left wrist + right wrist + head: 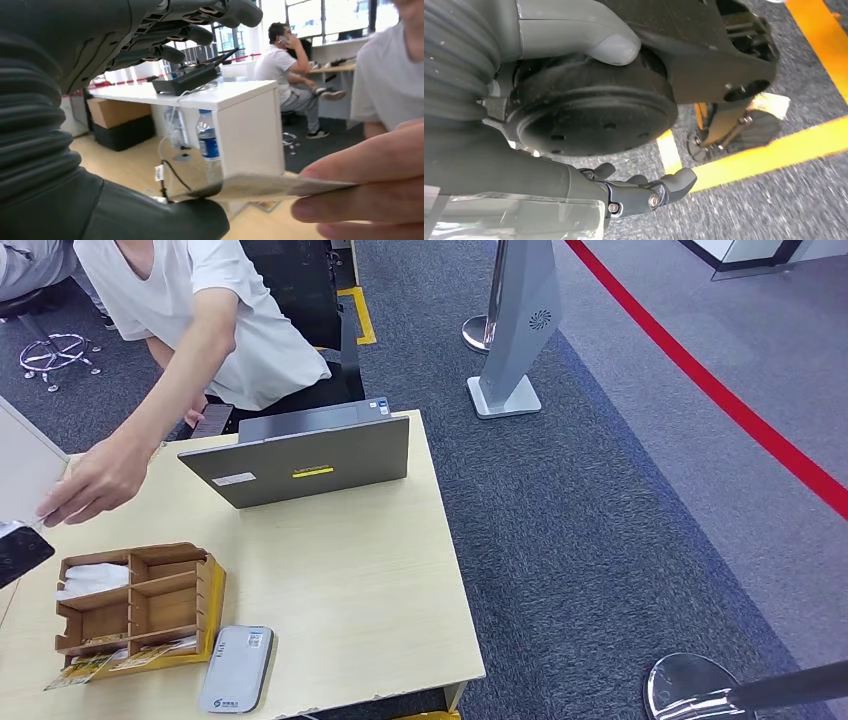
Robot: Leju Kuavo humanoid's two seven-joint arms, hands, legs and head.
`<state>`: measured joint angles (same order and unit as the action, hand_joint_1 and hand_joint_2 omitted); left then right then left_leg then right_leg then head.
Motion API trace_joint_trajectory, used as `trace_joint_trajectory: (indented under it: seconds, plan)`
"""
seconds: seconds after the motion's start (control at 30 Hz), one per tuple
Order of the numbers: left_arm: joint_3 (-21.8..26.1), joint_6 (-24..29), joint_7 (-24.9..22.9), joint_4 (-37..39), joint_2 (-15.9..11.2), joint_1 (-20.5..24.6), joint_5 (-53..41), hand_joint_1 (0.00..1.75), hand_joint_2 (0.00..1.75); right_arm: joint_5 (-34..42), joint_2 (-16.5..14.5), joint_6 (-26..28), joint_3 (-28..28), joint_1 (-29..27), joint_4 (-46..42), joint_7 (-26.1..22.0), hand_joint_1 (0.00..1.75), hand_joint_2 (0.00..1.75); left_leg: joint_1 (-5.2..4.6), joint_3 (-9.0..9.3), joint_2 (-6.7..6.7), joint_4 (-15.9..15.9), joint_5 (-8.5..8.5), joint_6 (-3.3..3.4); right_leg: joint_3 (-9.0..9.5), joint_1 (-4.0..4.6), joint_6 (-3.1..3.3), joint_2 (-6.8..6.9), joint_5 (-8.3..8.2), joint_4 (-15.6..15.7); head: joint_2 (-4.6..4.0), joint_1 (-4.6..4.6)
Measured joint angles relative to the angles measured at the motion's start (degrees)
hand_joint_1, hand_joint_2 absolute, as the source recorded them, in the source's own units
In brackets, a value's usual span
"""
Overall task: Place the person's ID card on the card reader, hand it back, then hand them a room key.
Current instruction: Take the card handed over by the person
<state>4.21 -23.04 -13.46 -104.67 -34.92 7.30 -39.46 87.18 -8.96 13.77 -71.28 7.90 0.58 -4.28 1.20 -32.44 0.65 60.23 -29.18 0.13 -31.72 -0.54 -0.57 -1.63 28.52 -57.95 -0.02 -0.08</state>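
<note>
A: Handover at the left edge of the table [380, 580]! ID card [265, 186] pinched flat in the person's hand [95, 480], far end just touching the thumb of the left hand [100, 45].

B: Not gripped, by the look of it. Dark fingers [200, 35] spread high above the card, thumb underneath, wide gap between.

A: So: bring those fingers down onto the top face, pinch near the card's end, well short of the person's fingertips. Close gently, pull only once released.

B: Keep it level too. Easy to slip out of a shallow pinch, probably.

A: Right hand [644, 192]?

B: Hanging low over carpet and yellow floor tape, fingers loosely bent and apart, nothing in it.

A: Card reader [235, 670]?

B: Grey slab near the table's front edge, just beside the wooden organiser [205, 605], nothing on top.

A: And inside the organiser?

B: White paper [92, 580] in the back-left compartment. Printed cards [85, 668] poking from the front slot, possibly the room keys, too small to tell. Other compartments apparently bare wood.
</note>
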Motion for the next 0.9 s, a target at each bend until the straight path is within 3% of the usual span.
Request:
trace_joint_trajectory:
  seconds: [0.03,0.23,0.4,0.7,0.9]
  plan:
    - [-0.59,-1.16,-1.17,0.20,-1.04,0.01,-0.81,1.75,1.75,0.16,0.02,-0.12,-0.37,-0.02,0.01,0.24,0.00,1.75,0.00,-0.01,0.00,0.00,0.00,0.00,-0.01,0.00,0.00,0.00,0.00,0.00,0.00,0.01]
    - [-3.39,-8.36,-7.32,1.14,-7.19,-0.14,-4.85,1.75,1.75,1.27,0.22,-0.83,-2.50,0.03,0.01,1.08,0.00,1.75,0.00,-0.04,0.00,0.00,0.00,0.00,-0.02,0.00,0.00,-0.01,0.00,-0.01,0.00,0.00]
    - [-4.43,-11.28,-9.07,1.60,-10.12,-0.28,-5.78,1.75,1.75,1.92,0.41,-1.39,-3.59,0.05,0.02,1.33,0.00,1.75,0.00,-0.06,0.00,0.00,0.00,0.00,-0.02,0.00,0.00,0.00,0.00,0.00,0.00,0.01]
    - [-5.84,-11.43,-8.31,1.74,-11.94,-0.47,-6.04,1.75,1.75,2.15,0.49,-1.61,-4.53,0.05,0.01,1.33,0.00,1.75,0.00,-0.06,0.00,0.00,0.00,0.00,-0.02,0.00,0.00,0.01,0.00,0.00,0.00,0.01]
    - [-7.08,-7.65,-6.64,1.07,-11.47,-0.66,-9.17,1.75,1.75,2.83,0.50,-1.69,-4.72,0.03,0.01,1.09,0.00,1.75,0.00,-0.06,0.00,0.00,0.00,0.00,-0.04,0.00,0.00,0.00,0.00,0.00,0.00,0.00]
